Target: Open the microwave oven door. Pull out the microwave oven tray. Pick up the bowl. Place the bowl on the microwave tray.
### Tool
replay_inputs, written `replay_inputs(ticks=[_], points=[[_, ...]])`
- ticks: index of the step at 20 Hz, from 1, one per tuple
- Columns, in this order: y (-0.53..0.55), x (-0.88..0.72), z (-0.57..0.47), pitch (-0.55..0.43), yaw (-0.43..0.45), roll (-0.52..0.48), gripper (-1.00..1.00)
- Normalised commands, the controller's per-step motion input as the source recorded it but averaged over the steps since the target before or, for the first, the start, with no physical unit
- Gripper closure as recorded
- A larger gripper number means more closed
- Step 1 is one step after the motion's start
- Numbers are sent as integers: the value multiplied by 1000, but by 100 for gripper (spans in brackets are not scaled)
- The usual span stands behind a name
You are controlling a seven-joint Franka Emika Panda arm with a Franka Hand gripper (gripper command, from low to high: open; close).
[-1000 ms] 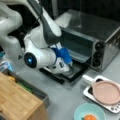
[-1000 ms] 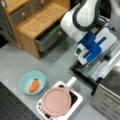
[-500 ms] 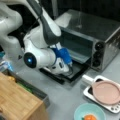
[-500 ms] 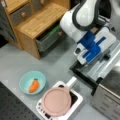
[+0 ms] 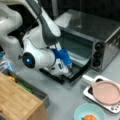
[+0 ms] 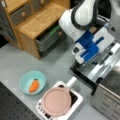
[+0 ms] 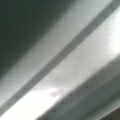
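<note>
The silver microwave oven (image 5: 100, 30) (image 6: 110, 100) stands with its door (image 5: 77, 72) (image 6: 83, 76) folded down flat in front of the cavity. My gripper (image 5: 67, 61) (image 6: 90, 50), with a blue mount, hangs low over the open door at the mouth of the cavity. I cannot make out the microwave oven tray apart from the door and the cavity floor. The wrist view shows only blurred grey metal bands up close. The turquoise bowl (image 5: 90, 112) (image 6: 26, 80) with an orange lump rests on the table, well away from the gripper.
A pink pan with a white handle lies on a white hot plate, between the bowl and the oven. A wooden cabinet (image 5: 17, 100) (image 6: 37, 22) with an open drawer (image 6: 47, 41) stands on the arm's other side.
The arm has barely shifted; the gripper stays low over the open door at the cavity. Bowl, pan and hot plate have not moved.
</note>
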Motion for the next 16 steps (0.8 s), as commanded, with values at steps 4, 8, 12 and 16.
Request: replay_inputs(ticks=[4,8,12,16], points=[[-129,138,37,79,83,-201,-100],[-167,50,173,164,-81,-440,-100],[-49,-80,258,154,-304,-602,-100],[202,-145,112,49,-337,-515,-100]])
